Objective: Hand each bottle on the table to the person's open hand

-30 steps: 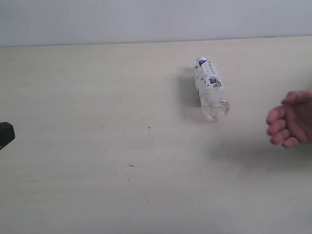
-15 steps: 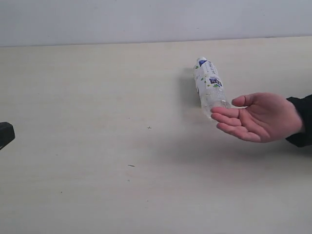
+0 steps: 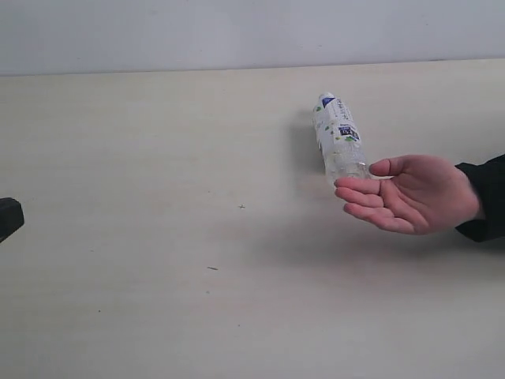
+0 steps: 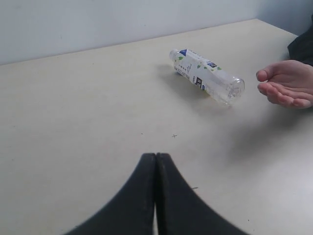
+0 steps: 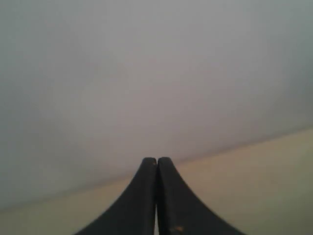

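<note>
One clear bottle (image 3: 338,142) (image 4: 205,76) with a white-and-blue label lies on its side on the beige table (image 3: 158,158), its cap toward the far wall. The person's open hand (image 3: 402,193) (image 4: 288,87), palm up with a black cuff, hovers just in front of the bottle's base. My left gripper (image 4: 156,155) is shut with nothing in it, well short of the bottle; only a black tip of it (image 3: 9,216) shows at the exterior view's left edge. My right gripper (image 5: 157,159) is shut and empty, facing the wall. No other bottles are in view.
A pale grey wall (image 3: 237,31) runs behind the table's far edge. A few tiny dark specks (image 3: 241,207) mark the tabletop between my left gripper and the bottle.
The person's hand came in from the right, opened palm up, and now reaches slightly farther left near the bottle's base. Bottle and left gripper have not moved.
</note>
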Robot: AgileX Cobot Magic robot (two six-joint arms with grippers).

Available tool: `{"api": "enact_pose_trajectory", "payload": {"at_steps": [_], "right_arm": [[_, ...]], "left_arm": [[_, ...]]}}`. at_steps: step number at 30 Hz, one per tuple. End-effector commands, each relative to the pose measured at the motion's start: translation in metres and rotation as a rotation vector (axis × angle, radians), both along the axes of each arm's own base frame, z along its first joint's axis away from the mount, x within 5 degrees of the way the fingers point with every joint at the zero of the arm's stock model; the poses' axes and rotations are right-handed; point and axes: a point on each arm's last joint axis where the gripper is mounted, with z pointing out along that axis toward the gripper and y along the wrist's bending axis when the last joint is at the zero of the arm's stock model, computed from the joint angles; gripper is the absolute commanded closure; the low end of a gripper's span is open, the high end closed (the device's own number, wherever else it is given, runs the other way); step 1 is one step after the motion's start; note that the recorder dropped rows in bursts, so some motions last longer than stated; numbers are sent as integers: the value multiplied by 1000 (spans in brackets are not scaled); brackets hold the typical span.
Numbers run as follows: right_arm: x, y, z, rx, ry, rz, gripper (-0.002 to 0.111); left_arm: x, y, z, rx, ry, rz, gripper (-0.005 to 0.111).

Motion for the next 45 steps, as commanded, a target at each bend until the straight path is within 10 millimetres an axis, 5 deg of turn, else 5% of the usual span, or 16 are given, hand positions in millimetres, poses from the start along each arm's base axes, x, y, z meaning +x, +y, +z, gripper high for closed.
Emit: {"api": "enact_pose_trajectory", "payload": {"at_steps": [1,6,9,14,20,29,45], "right_arm": [[71,10,-33,-133,474,93,108],[119,31,-58,-201,784,200,108],[137,61,-74,-252,871,282,108],[153,128,-98,-355,929,427,108],[171,170,-138,-419,1018,499,91],[190,170,-181,-496,1087,436,26],[196,173,-233,-519,1195,440,24]], "left_arm": [[0,1,1,-7,-13,4,107],[0,1,1,-7,-13,4,107],[0,1,1,-7,-13,4,107],[0,1,1,-7,-13,4,107],[0,1,1,-7,-13,4,107],[0,1,1,-7,-13,4,107],[0,1,1,-7,-13,4,107]]}}
